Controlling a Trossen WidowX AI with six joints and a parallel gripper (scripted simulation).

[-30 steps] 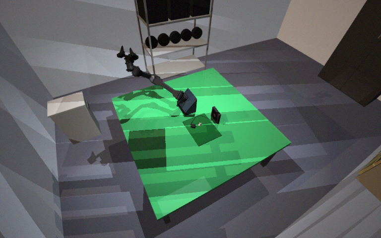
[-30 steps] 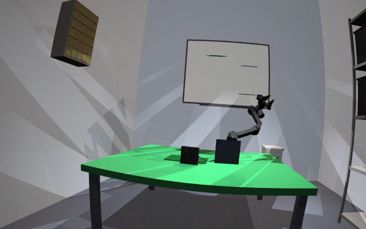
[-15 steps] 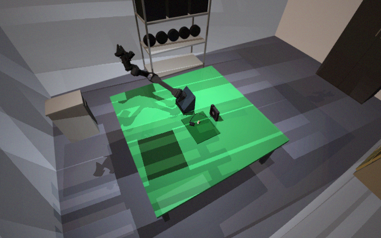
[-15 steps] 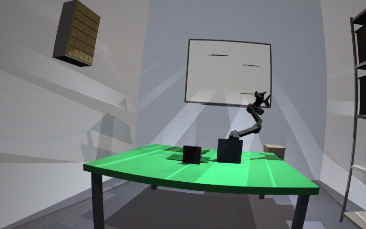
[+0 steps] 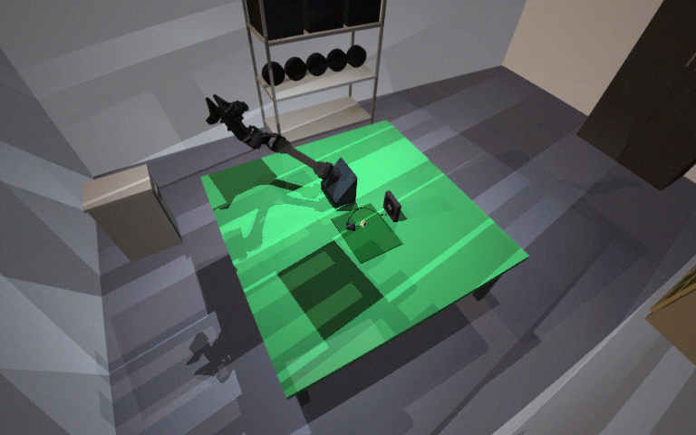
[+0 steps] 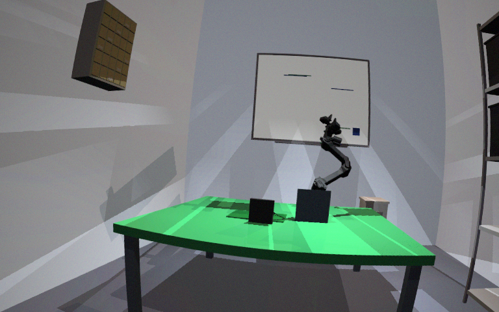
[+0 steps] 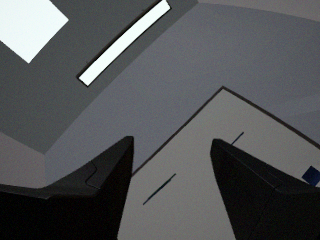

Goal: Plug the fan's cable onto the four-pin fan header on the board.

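Note:
The fan (image 5: 391, 206) (image 6: 261, 210) stands upright beside the flat board (image 5: 368, 247) (image 6: 235, 216). Its thin dark cable (image 5: 359, 208) arcs over the board to a small dark plug (image 5: 350, 226), which shows near the board's left edge. A small pale part (image 5: 362, 223), apparently the header, is on the board just right of the plug, with a gap between them. Its pins are too small to make out. My gripper (image 5: 211, 96) (image 6: 332, 117) (image 7: 172, 144) is open and empty, raised high and far from the plug and board, with its fingers pointing upward.
The arm's dark base block (image 5: 339, 183) (image 6: 312, 205) stands on the green table (image 5: 451, 226) (image 6: 206, 235), close to the board and fan. A shelf rack (image 5: 315, 84) stands behind the table, a pale cabinet (image 5: 136, 215) to its left. A whiteboard (image 6: 294, 106) (image 7: 190, 200) hangs on the wall.

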